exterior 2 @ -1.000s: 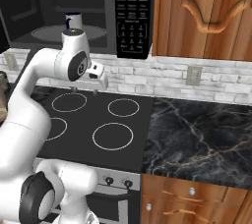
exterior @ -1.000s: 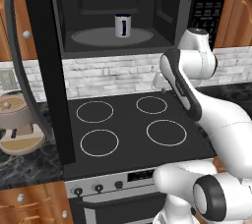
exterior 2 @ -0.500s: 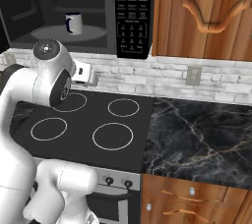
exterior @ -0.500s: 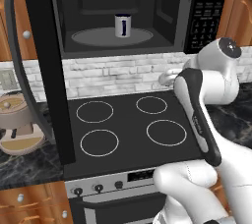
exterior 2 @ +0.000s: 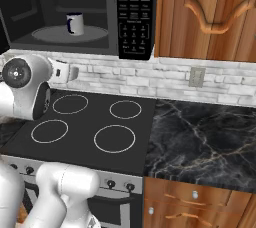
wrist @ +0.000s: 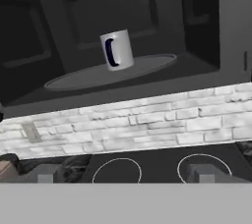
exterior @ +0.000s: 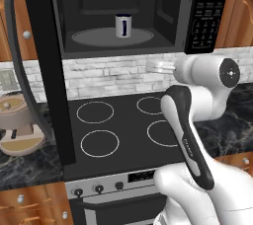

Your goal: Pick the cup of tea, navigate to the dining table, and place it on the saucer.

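In the left base view, an open microwave door (exterior: 42, 71) stands at the left, and beside it the cup of tea (exterior: 123, 25) sits upright on the round turntable (exterior: 111, 37) inside the microwave (exterior: 148, 7), above the black cooktop (exterior: 118, 125). To the right, the end effector (exterior: 160, 66) hangs over the cooktop's rear, below the microwave and well apart from the cup, holding nothing. In the hand view its fingertips (wrist: 45, 173) stand wide apart, fully open.
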